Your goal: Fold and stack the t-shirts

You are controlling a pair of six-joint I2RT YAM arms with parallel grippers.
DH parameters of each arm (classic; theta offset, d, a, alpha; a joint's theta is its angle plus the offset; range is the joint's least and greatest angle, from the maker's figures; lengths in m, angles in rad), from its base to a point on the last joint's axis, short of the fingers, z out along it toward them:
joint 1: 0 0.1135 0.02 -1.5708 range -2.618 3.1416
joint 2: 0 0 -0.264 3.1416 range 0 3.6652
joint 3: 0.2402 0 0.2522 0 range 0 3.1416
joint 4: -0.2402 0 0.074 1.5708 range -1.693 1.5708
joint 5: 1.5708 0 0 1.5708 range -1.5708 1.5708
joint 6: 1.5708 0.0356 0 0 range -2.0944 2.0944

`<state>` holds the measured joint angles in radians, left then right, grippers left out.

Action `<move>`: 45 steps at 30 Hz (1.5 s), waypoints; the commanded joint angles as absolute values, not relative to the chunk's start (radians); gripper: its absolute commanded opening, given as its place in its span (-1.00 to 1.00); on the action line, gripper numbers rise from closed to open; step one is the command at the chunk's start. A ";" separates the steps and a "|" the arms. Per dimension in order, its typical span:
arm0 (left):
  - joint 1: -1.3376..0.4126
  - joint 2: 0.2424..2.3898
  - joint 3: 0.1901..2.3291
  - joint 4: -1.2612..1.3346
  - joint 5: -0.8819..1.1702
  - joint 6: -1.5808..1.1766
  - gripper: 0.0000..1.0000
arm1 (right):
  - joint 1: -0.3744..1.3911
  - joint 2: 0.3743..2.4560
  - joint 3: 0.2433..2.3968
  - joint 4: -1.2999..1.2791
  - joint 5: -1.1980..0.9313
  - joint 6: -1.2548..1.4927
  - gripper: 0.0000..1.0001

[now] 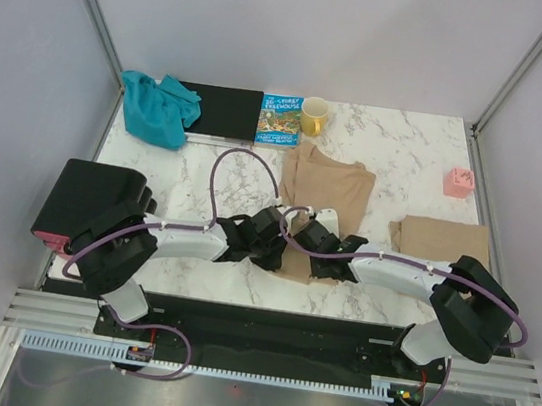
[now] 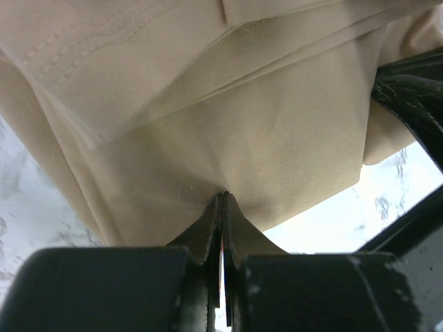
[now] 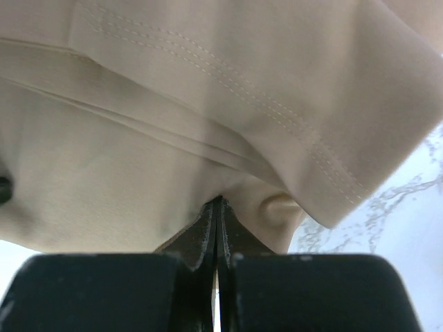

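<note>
Nearest, the left tool [image 2: 223, 199] is pinched tight on the near edge of the tan shirt [image 1: 329, 186] lying mid-surface [image 1: 156, 162]. The right tool [image 3: 219, 202], just beside it, is clamped on the same edge. Left to right: a teal garment [image 1: 158, 108] sits crumpled at the back, unfolded. The tan shirt looks partway folded. A folded shirt [image 1: 441, 239] lies at the right. Nothing is stacked yet, I'd say. From above the arms hide the gripped hem, and I can't tell how many layers each tool holds.

tan t-shirt [image 1: 329, 186], white-marbled table [image 1: 417, 173]
</note>
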<state>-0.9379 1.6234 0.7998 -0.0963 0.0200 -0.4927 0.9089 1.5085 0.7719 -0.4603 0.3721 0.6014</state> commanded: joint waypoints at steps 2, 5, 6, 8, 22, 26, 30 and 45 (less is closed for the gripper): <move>-0.997 1.600 0.690 -0.225 0.078 -0.580 -0.96 | 1.000 1.586 0.712 -0.448 0.204 0.693 -1.00; -1.019 1.566 0.655 -0.230 0.098 -0.604 -0.96 | 1.049 1.588 0.709 -0.463 0.190 0.707 -1.00; -1.035 1.556 0.647 -0.233 0.097 -0.621 -0.96 | 1.060 1.585 0.707 -0.474 0.187 0.716 -1.00; -1.049 1.519 0.623 -0.241 0.097 -0.635 -0.96 | 1.080 1.571 0.700 -0.485 0.192 0.727 -1.00; -1.069 1.428 0.629 -0.411 -0.041 -0.673 -0.96 | 1.111 1.428 0.657 -0.627 0.287 0.787 -1.00; -1.069 1.382 0.646 -0.416 -0.054 -0.678 -0.75 | 1.111 1.361 0.673 -0.650 0.321 0.799 -0.71; -1.069 1.341 0.678 -0.439 -0.092 -0.649 -0.52 | 1.109 1.263 0.706 -0.664 0.383 0.772 -0.61; -1.060 1.328 0.808 -0.480 -0.195 -0.594 -0.10 | 1.108 1.158 0.696 -0.589 0.497 0.692 -0.13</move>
